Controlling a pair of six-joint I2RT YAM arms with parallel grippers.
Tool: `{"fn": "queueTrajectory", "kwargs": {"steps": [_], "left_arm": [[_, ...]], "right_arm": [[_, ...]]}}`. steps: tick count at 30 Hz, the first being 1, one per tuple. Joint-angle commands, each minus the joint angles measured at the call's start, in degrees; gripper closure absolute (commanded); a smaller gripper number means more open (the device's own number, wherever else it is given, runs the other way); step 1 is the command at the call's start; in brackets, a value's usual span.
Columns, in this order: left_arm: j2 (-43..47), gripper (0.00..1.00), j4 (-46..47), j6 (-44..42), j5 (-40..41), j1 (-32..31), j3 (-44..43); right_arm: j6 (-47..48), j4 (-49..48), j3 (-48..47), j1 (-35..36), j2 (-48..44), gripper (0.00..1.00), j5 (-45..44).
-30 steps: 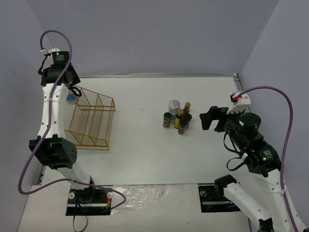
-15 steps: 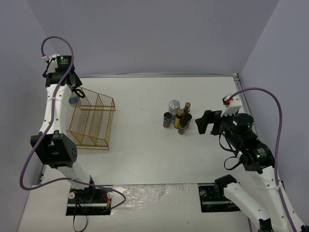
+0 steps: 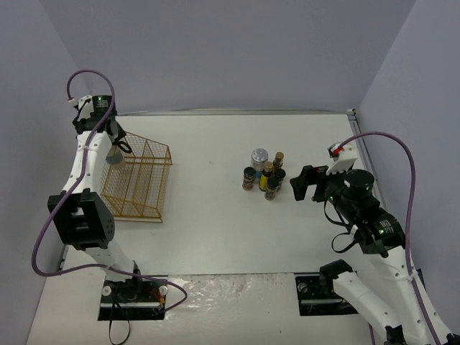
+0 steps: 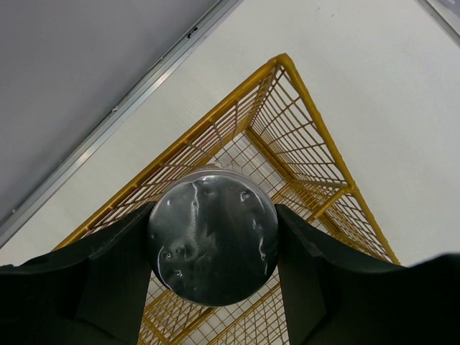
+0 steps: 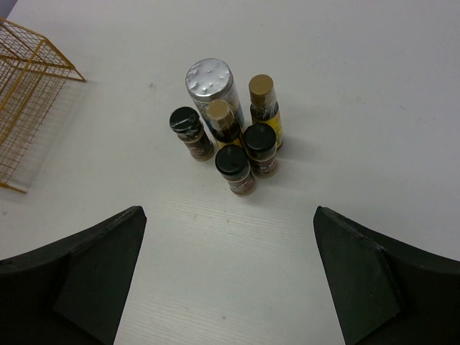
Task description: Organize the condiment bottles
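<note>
White surface (image 3: 215, 230), gold wire rack (image 3: 136, 183) at left. Left arm is raised, left pincer (image 3: 115, 146) clamped on silver-capped bottle (image 4: 213, 237) over the rack's far corner. Right arm is bent forward, right pincer (image 3: 303, 184) spread wide, faced at six clustered bottles (image 5: 230, 140).

My left arm (image 3: 77, 169) stands tall along the left edge of the overhead view. Its wrist bends over at the upper left, so my left gripper (image 3: 115, 149) points downward, fingers (image 4: 108, 266) clamped on either side of a silver-capped bottle (image 4: 210, 215). My right arm (image 3: 370, 226) reaches in from the lower right. My right gripper (image 3: 297, 184) is aimed leftward, jaws spread wide.
</note>
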State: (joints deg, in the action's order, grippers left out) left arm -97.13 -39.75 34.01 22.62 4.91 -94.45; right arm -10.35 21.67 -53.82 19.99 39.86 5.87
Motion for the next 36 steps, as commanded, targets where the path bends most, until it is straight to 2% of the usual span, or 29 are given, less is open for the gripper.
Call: {"fn": "queueTrajectory", "kwargs": {"steps": [1, 6, 13, 18, 23, 27, 36], "left_arm": [[1.34, 0.86, 7.04, 1.67, 2.69, 0.20, -1.05], [1.07, 0.72, 8.11, 2.37, 2.70, 0.28, 0.59], [1.50, 0.67, 9.62, 1.40, 3.56, 0.54, 2.01], [1.08, 0.54, 9.10, 1.91, 3.13, 0.54, 2.87], [1.68, 0.36, 8.90, 2.28, 4.10, 0.46, 3.05], [1.52, 0.28, 8.82, 2.20, 3.94, 0.54, 2.96], [1.75, 0.25, 7.79, 2.44, 1.68, 0.54, 3.36]], "right_arm": [[0.86, -4.18, -0.32, 0.49, 0.05, 0.00, 0.62], [0.68, -4.27, -0.14, 0.49, 0.13, 0.00, 0.55], [0.24, -4.36, 0.22, 0.58, -0.22, 0.00, 0.55], [-0.11, -4.53, 0.73, 0.49, -0.39, 0.00, 0.72], [-0.46, -4.53, 0.83, 0.58, -0.66, 0.00, 0.99], [-0.46, -4.53, 0.57, 0.49, -0.74, 0.00, 1.16], [-0.55, -4.53, -0.21, 0.49, -0.99, 0.00, 1.87]]}}
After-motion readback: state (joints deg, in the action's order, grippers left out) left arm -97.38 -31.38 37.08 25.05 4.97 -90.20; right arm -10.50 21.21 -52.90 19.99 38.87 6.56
